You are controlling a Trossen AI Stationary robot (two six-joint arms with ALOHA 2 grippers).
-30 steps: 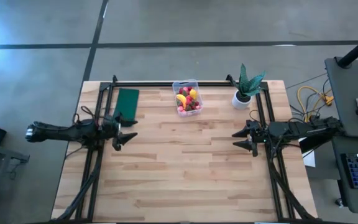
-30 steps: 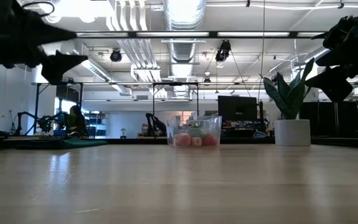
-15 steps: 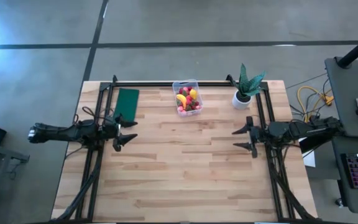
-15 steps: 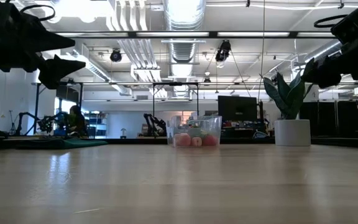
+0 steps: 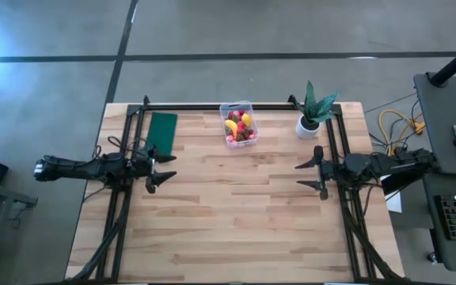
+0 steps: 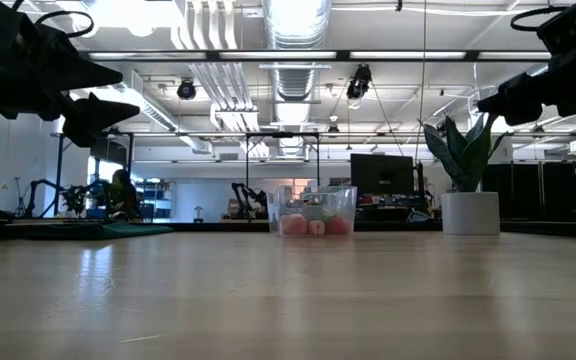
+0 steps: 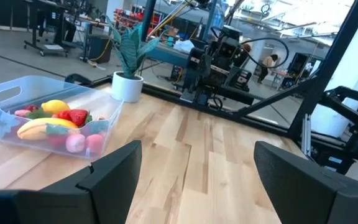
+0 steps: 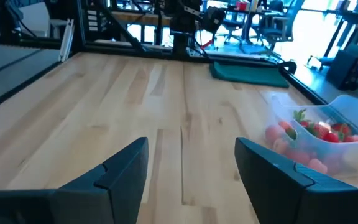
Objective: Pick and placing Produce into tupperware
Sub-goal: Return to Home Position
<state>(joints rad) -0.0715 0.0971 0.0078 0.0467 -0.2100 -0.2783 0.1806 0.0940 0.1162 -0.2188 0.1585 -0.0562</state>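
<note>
A: Where is the produce (image 5: 241, 129)?
B: In the box (image 5: 236, 104), back middle of the surface (image 5: 236, 214), between the pad (image 5: 162, 131) and the plant (image 5: 313, 111). I see nothing loose on the wood

A: And the arms?
B: Left end effector (image 5: 163, 169) is at the left edge and right end effector (image 5: 304, 176) at the right edge, both spread wide, empty and raised

A: So, homing?
B: I'd fold each arm back slowly along its own side, well away from box and plant, with no dip toward the wood

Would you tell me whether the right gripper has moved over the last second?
Yes: in the low view the right gripper rose against the plant.
</note>
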